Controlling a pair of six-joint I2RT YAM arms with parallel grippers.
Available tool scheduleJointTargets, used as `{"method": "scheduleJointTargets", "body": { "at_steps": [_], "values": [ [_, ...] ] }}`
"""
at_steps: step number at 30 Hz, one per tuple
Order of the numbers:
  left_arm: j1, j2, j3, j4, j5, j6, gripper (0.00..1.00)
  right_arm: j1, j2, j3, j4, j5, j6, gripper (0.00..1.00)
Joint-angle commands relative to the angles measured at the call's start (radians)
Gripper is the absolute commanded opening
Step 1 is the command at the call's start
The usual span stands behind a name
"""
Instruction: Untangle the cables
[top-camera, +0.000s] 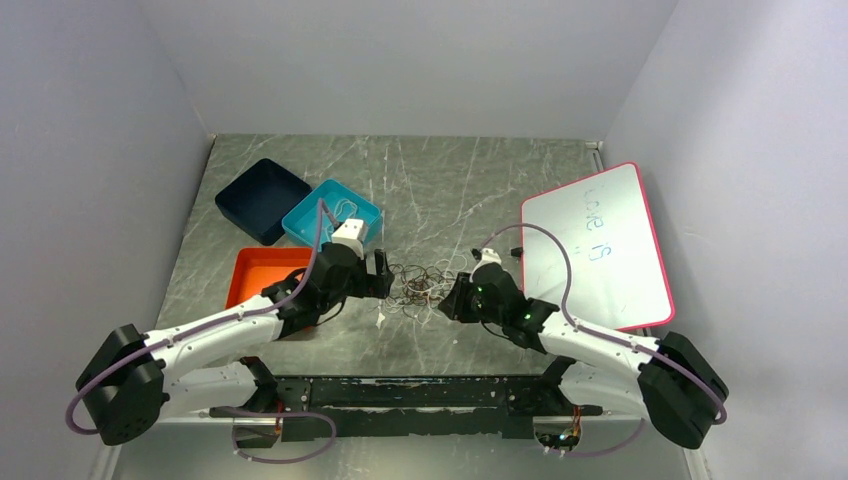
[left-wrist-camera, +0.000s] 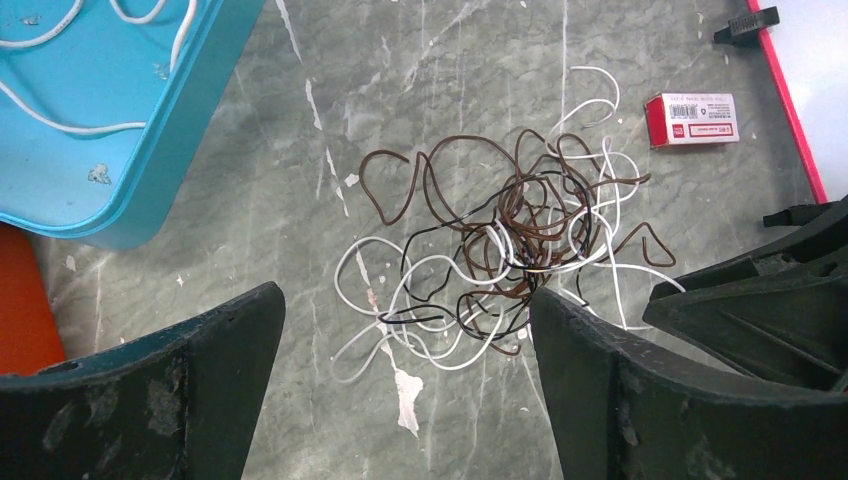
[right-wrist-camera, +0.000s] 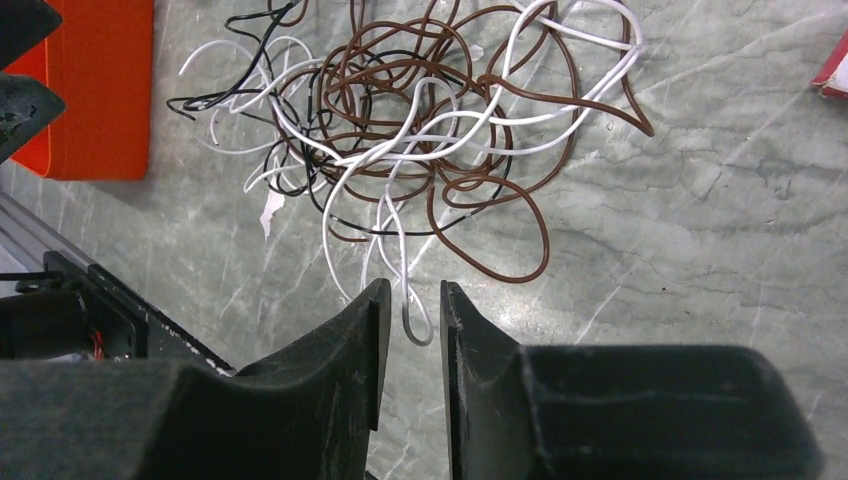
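We are seeing the right end effector (right-wrist-camera: 413, 288) with its two fingers nearly together, a narrow gap left between them. One white loop (right-wrist-camera: 416, 341) from the cables (left-wrist-camera: 510, 230) is lying in that gap, not visibly pinched. The left end effector (left-wrist-camera: 405, 298) is hanging over the pile's other side with its two fingers spread wide apart, gripping nothing. The cables are sitting in one loose tangle on the counter (left-wrist-camera: 450, 80), between the two end effectors. We are counting three colours in it: white, brown and black. The strands are too knotted to number. Left of the tangle, three trays are lying together: one teal tray (left-wrist-camera: 130, 190) holding white wire, one orange tray (right-wrist-camera: 100, 90) and one navy tray (top-camera: 262, 198). On the right are one small red-and-white box (left-wrist-camera: 693, 118) and one whiteboard (top-camera: 600, 245).
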Motion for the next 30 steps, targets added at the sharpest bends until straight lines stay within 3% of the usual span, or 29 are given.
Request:
{"method": "scheduleJointTargets", "body": {
  "at_steps": [1, 9, 20, 30],
  "values": [
    [0.003, 0.006, 0.022, 0.004, -0.004, 0.017, 0.96, 0.010, 0.015, -0.021, 0.073, 0.029, 0.007, 0.27],
    [0.003, 0.003, 0.022, 0.016, -0.007, 0.019, 0.97, 0.014, -0.059, 0.046, -0.059, 0.095, -0.046, 0.00],
    [0.012, -0.096, 0.028, 0.089, 0.023, 0.065, 0.99, 0.012, -0.117, 0.460, -0.400, 0.180, -0.271, 0.00],
    [0.013, -0.253, 0.056, 0.187, 0.168, 0.266, 0.99, 0.012, -0.049, 0.731, -0.477, 0.175, -0.358, 0.00]
  ]
}}
